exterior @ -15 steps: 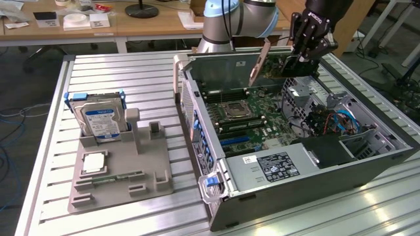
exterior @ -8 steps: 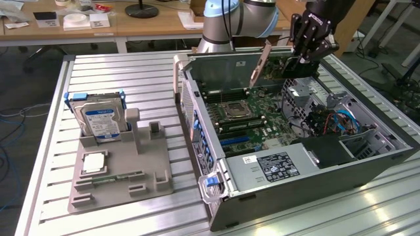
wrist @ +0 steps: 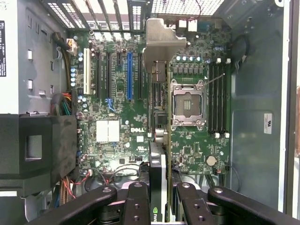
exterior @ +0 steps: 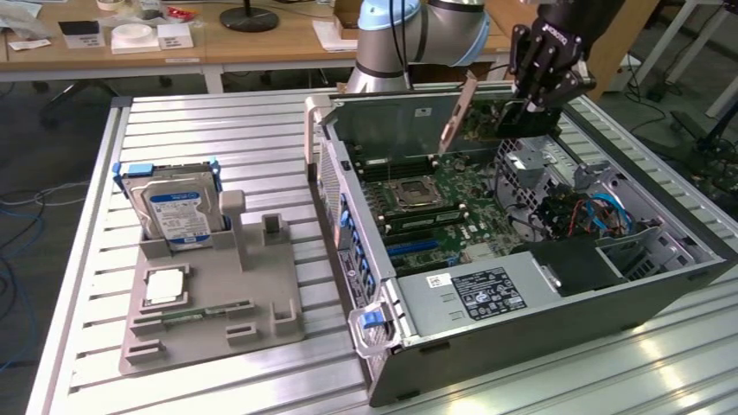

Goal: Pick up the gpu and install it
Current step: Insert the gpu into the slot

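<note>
Place: robotics lab — slotted aluminium bench [exterior: 207,130] | wooden desks [exterior: 271,47] | open computer case [exterior: 554,322]

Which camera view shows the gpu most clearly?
The exterior view: the gpu hangs over the open computer case, its broad face turned to the camera, held by the hand. The wrist view sees it edge-on: the silver bracket and a thin edge.

Slatted alu worktable [exterior: 219,130], wooden desks [exterior: 265,47] behind, grey floor [exterior: 52,147] w/ blue cables [exterior: 14,203] at the exterior view's left.
</note>
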You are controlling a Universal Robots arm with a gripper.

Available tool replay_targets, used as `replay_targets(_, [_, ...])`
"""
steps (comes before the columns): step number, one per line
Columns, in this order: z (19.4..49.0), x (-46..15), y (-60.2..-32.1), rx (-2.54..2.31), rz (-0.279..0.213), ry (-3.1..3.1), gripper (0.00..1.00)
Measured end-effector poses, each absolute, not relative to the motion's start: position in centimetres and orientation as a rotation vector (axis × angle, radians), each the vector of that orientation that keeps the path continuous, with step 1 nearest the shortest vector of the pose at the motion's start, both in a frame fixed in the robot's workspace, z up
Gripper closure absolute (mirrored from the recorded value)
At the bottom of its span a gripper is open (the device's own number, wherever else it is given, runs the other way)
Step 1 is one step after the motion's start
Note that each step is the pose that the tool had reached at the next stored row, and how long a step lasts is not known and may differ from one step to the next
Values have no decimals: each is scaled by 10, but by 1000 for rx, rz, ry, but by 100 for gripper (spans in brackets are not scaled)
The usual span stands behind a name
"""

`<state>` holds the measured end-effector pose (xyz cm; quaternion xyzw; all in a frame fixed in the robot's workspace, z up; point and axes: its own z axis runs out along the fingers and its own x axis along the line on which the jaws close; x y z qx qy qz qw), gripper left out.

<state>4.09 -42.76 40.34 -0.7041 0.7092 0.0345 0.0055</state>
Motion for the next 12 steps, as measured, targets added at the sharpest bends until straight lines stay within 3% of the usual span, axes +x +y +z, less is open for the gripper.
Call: replay_targets(12, [401, 41, -429, -2203, 104, 2219, 73])
